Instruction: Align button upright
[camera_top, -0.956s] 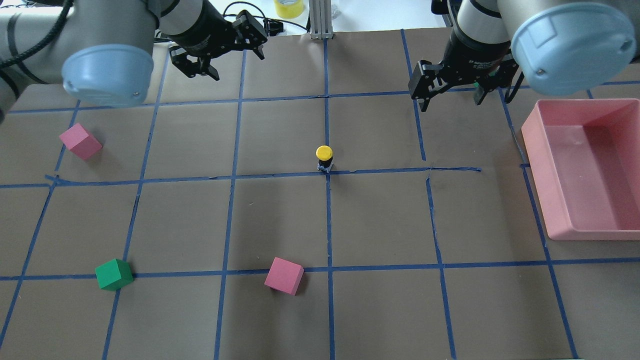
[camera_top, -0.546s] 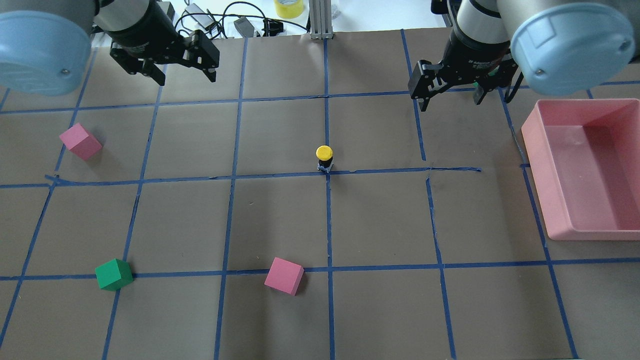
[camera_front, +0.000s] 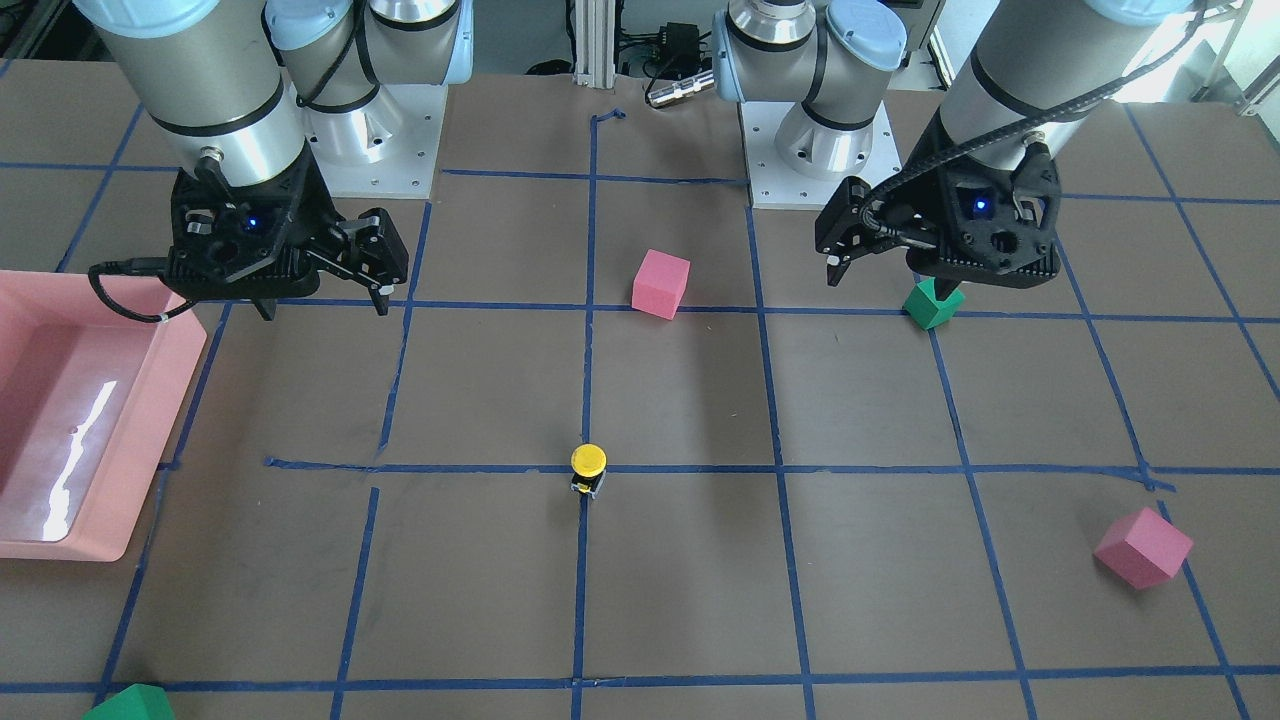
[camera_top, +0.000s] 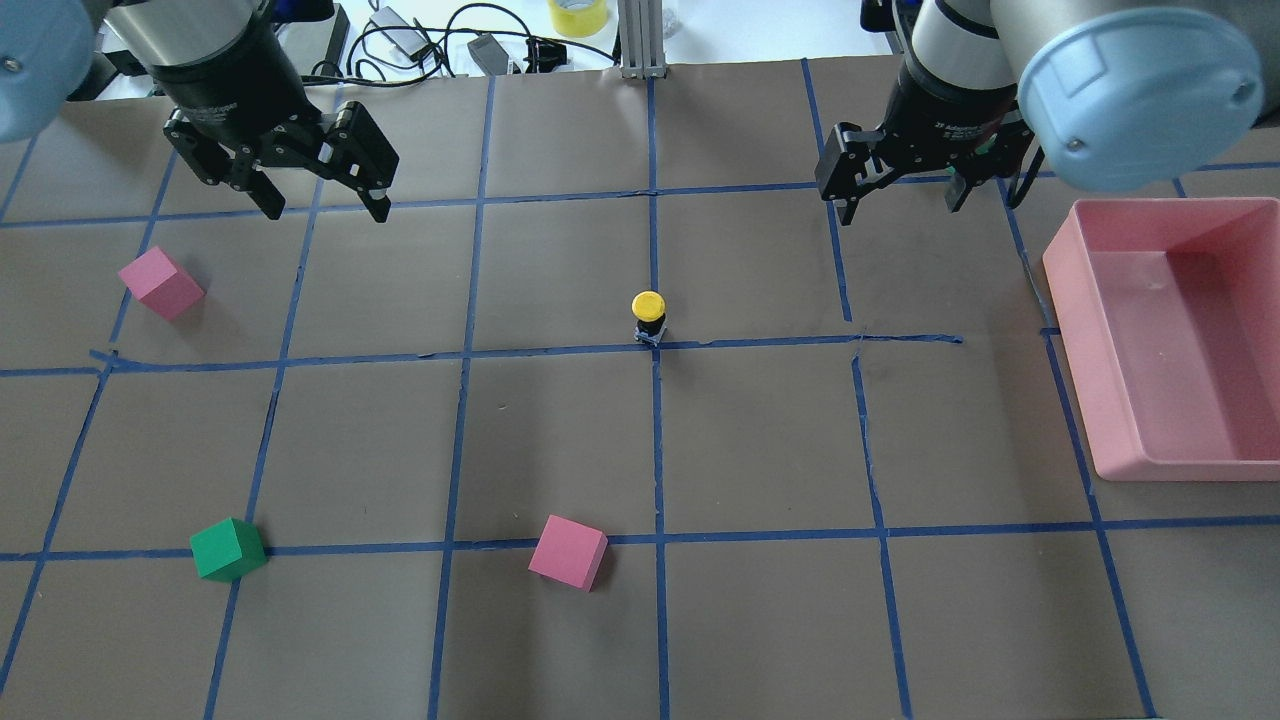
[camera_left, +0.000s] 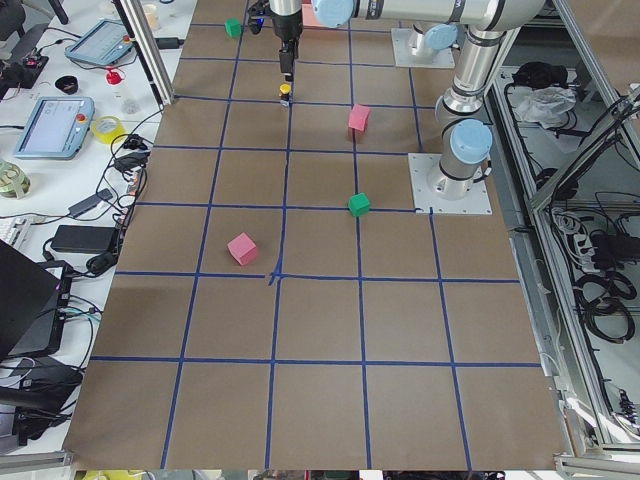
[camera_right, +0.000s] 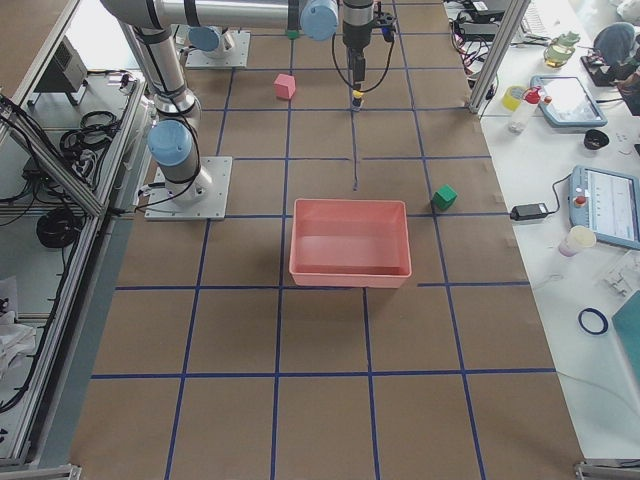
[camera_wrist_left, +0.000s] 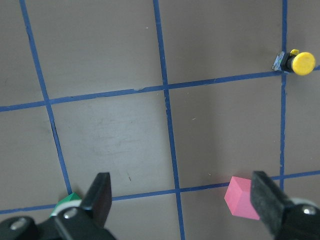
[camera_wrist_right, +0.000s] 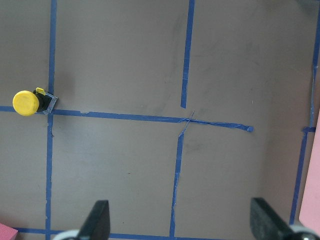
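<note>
Standing upright on its silvery base, yellow cap on top, the button (camera_top: 649, 318) sits on a crossing of blue tape lines, well apart from the pink bin (camera_top: 1085, 350), with nothing touching it. The right gripper (camera_top: 898, 205) hovers near the bin's far corner, its fingers spread wide with nothing between them. The left gripper (camera_top: 326, 205) hangs far from the bin, beyond the button (likewise spread and empty). One pink cube (camera_top: 568, 551), a green cube (camera_top: 228, 549) and another pink cube (camera_top: 161, 283) all lie farther from the bin than the button does.
</note>
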